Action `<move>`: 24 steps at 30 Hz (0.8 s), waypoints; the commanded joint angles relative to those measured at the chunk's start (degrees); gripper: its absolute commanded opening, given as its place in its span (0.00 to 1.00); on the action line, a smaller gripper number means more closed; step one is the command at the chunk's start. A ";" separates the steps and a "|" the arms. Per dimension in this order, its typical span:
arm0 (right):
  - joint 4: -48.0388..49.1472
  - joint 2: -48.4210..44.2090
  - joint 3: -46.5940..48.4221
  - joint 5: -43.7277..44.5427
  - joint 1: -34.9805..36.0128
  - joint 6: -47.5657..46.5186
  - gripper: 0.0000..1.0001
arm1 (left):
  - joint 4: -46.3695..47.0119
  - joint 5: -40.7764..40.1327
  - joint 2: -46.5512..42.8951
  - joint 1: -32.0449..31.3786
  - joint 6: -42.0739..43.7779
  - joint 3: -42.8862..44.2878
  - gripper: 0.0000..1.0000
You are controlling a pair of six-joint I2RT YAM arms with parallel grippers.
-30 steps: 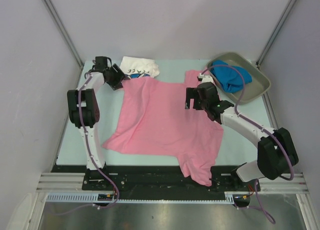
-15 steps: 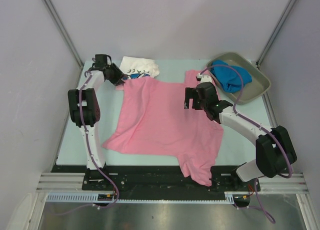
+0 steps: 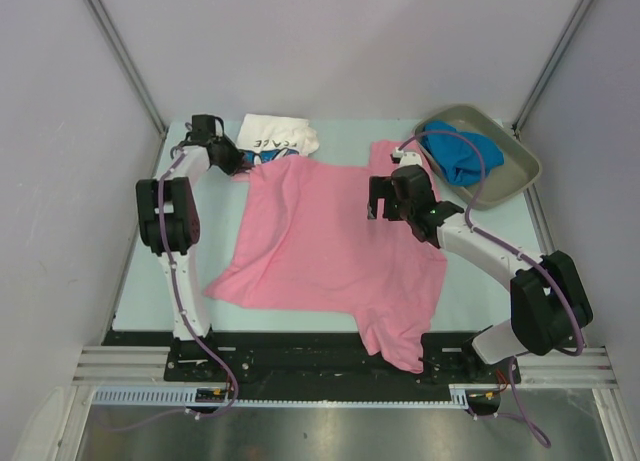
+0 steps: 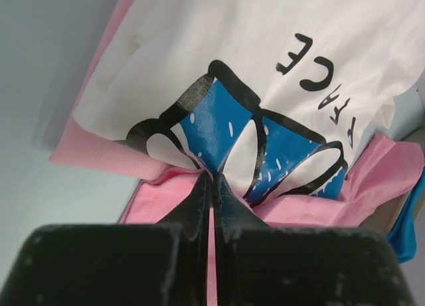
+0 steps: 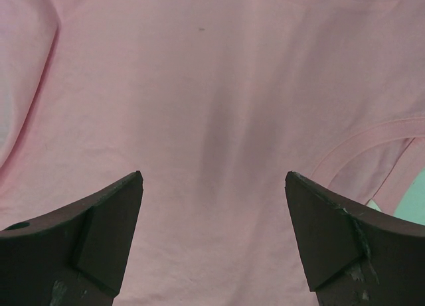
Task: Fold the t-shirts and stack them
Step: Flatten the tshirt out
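Observation:
A pink t-shirt (image 3: 330,241) lies spread across the middle of the table, one part hanging over the near edge. My left gripper (image 3: 240,161) is at its far-left corner, shut on the pink cloth (image 4: 166,200), right against the folded white printed t-shirt (image 3: 280,134) (image 4: 265,60). Over the pink shirt's far-right part near the collar hangs my right gripper (image 3: 385,203) (image 5: 214,180), open, with only flat pink cloth (image 5: 212,87) under it. A blue t-shirt (image 3: 462,153) lies bunched in the tray.
The grey-olive tray (image 3: 520,166) stands at the far right corner, the right arm's cable arching over it. More pink cloth (image 4: 86,150) shows under the white shirt's edge. Slanted frame posts stand at both far corners.
My left gripper has closed at the pink shirt's far-left corner and edged toward the white shirt. The right gripper has shifted very slightly and stays open.

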 commanded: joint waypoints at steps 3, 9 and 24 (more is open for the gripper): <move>1.66 -0.20 -0.30 0.01 0.68 0.17 0.93 | -0.05 -0.09 -8.96 1.69 -0.13 -4.73 0.00; 2.54 -0.91 -0.30 -0.26 0.59 0.26 0.92 | 0.04 0.44 -13.89 4.68 -0.40 -7.29 0.00; 1.83 -1.34 -0.22 1.76 -0.02 0.17 0.93 | -5.06 -2.81 -6.78 5.30 0.66 2.20 0.05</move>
